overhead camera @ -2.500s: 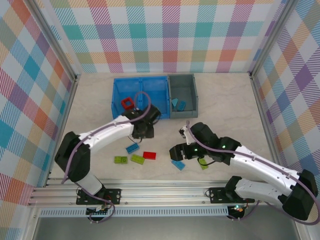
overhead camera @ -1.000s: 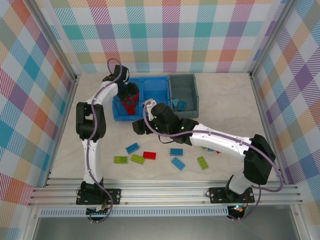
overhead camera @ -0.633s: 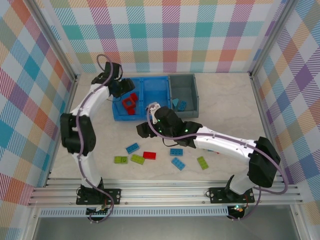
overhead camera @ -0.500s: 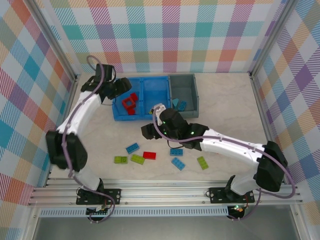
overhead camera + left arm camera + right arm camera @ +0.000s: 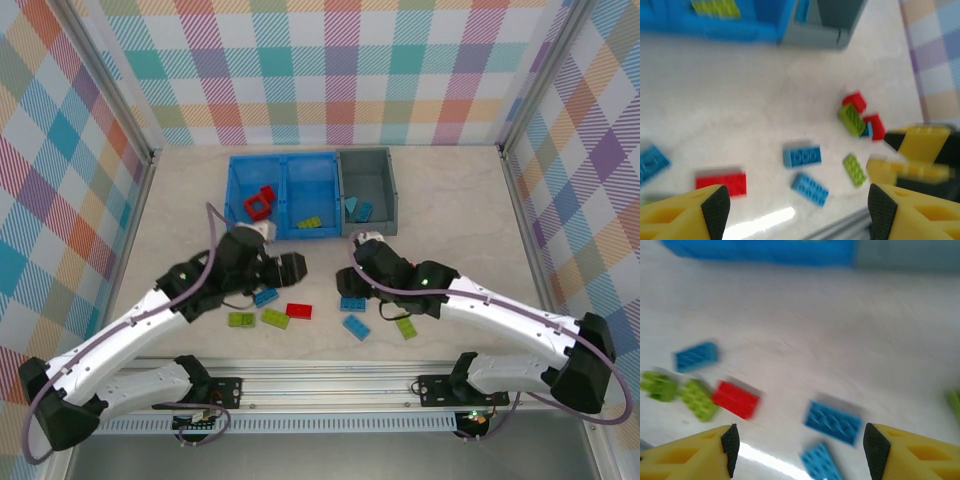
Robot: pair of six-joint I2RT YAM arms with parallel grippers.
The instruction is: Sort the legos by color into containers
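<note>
Left gripper (image 5: 797, 206) hangs spread wide with nothing between its jaws; the right gripper (image 5: 800, 442) gapes empty too. Beyond both sits the blue bin (image 5: 312, 185). Its compartment nearer the left gripper holds a red frame (image 5: 257, 206) and a red brick (image 5: 267, 193), and the other holds a lime brick (image 5: 308, 223). Touching it, ahead of the right gripper, the grey bin (image 5: 368, 180) holds blue bricks (image 5: 357, 210). Loose legos (image 5: 298, 310) lie on the table (image 5: 450, 200) below and between the grippers.

A pale marbled table (image 5: 450, 200) carries a blue bin (image 5: 233, 195), an adjoining grey bin (image 5: 368, 185) and scattered legos (image 5: 298, 311).
</note>
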